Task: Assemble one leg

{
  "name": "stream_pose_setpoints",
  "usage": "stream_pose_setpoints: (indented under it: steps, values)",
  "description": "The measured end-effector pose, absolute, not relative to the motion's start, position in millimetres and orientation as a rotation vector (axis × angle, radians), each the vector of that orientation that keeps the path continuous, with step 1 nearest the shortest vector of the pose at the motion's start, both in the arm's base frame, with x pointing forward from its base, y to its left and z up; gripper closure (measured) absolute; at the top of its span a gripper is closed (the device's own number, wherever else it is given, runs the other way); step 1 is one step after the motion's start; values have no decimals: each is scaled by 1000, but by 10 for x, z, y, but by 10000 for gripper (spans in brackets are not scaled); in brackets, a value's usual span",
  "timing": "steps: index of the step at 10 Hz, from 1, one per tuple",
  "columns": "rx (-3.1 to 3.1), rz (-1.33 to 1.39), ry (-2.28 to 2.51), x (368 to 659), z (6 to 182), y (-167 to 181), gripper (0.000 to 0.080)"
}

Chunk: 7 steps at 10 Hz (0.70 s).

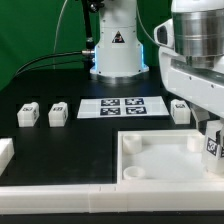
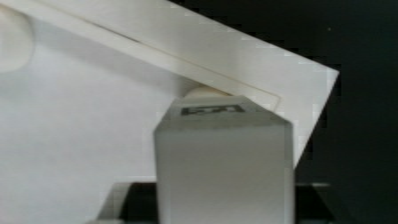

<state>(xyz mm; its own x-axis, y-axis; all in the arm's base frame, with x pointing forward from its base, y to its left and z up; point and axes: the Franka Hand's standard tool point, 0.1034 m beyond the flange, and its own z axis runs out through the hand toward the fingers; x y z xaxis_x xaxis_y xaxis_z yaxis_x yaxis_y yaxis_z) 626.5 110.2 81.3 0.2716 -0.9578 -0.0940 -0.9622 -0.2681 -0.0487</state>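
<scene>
My gripper (image 1: 211,138) is at the exterior view's right edge, shut on a white leg (image 1: 212,147) with a black-and-white tag. It holds the leg upright over the right corner of the large white square panel (image 1: 160,158). In the wrist view the held leg (image 2: 222,150) stands between the jaws of my gripper (image 2: 222,205), its tagged end next to the panel's recessed corner (image 2: 267,85). Whether the leg touches the panel is not clear. Three more legs lie on the black table: two on the left (image 1: 28,114) (image 1: 58,113) and one on the right (image 1: 181,112).
The marker board (image 1: 122,106) lies in the middle, in front of the robot base (image 1: 115,50). A white rail (image 1: 60,195) runs along the front edge with a raised end (image 1: 5,153) at the left. A green wall is behind.
</scene>
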Motion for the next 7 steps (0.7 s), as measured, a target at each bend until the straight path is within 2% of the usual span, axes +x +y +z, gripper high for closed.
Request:
stream_pose_setpoints:
  steps: [4,5,6,7]
  values:
    - [-2362,75,1922,6264,812,1107,506]
    - [-2377,74,1903,6263,811,1111,322]
    - [-2424,70,1841,6263,811,1111,210]
    - [-2441,69,1818,6262,811,1116,210]
